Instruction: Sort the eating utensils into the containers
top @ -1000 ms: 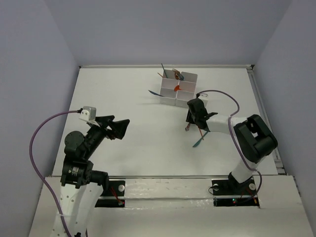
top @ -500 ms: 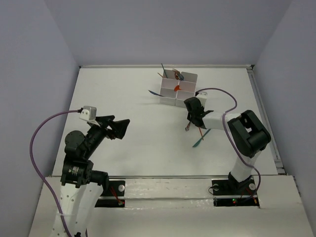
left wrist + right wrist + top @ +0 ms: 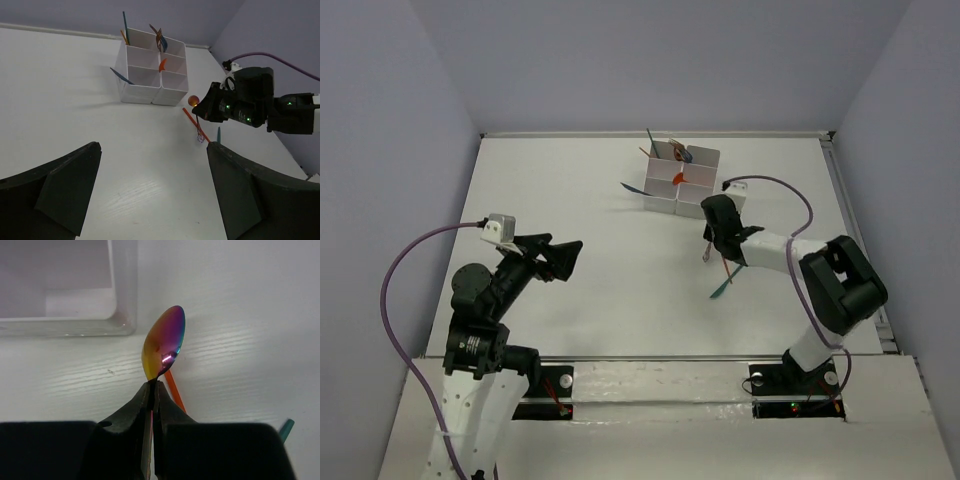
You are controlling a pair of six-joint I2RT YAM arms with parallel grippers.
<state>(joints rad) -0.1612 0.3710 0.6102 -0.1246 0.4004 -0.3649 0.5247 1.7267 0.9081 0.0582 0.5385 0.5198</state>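
Note:
The white block of containers (image 3: pixel 680 175) stands at the far middle of the table, with orange and teal utensils (image 3: pixel 677 178) sticking out of some compartments. My right gripper (image 3: pixel 716 217) is just in front of its near right corner, shut on a spoon. In the right wrist view the jaws (image 3: pixel 154 385) pinch the neck of the spoon's shiny iridescent bowl (image 3: pixel 164 342), close to a container wall (image 3: pixel 122 290). An orange utensil (image 3: pixel 725 266) and a teal one (image 3: pixel 724 288) lie on the table below it. My left gripper (image 3: pixel 565 255) is open and empty, far left of them.
A teal utensil (image 3: pixel 632 187) leans on the block's left side. In the left wrist view the block (image 3: pixel 137 92) is far ahead and the right arm (image 3: pixel 250 102) is to its right. Purple cables run along both arms. Walls close the table on three sides.
My right gripper has shifted slightly up and right, closer to the container block, and has just closed on the spoon. The left arm has not moved.

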